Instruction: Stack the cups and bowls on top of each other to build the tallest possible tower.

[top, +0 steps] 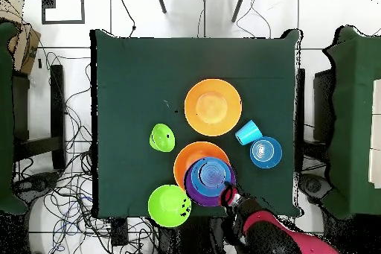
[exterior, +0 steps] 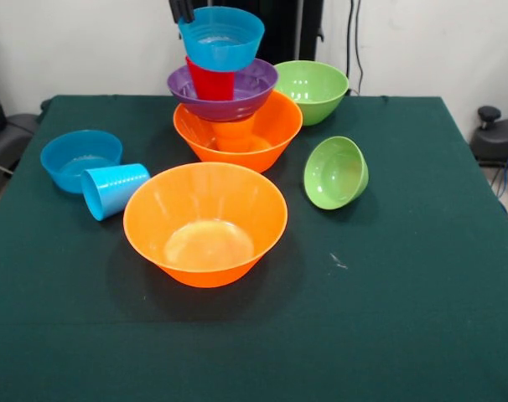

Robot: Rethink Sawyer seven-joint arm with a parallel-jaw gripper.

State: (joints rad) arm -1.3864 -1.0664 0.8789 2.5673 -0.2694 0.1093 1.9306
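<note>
The tower stands at the back of the table: a large orange bowl (exterior: 266,134) holds an orange cup (exterior: 235,134), then a purple bowl (exterior: 246,94), a red cup (exterior: 210,84) and a small blue bowl (exterior: 221,38) on top, slightly tilted. From overhead the tower (top: 210,176) shows as nested rings. My gripper (exterior: 181,10) reaches down from the top edge to the left rim of the top blue bowl; in the overhead view the gripper (top: 229,191) sits at that bowl's rim. It holds the rim.
In front of the tower rests a second large orange bowl (exterior: 205,222). A light blue cup (exterior: 113,189) lies on its side beside another small blue bowl (exterior: 80,159). A large green bowl (exterior: 311,90) stands next to the tower; a small green bowl (exterior: 335,172) lies tipped on its side.
</note>
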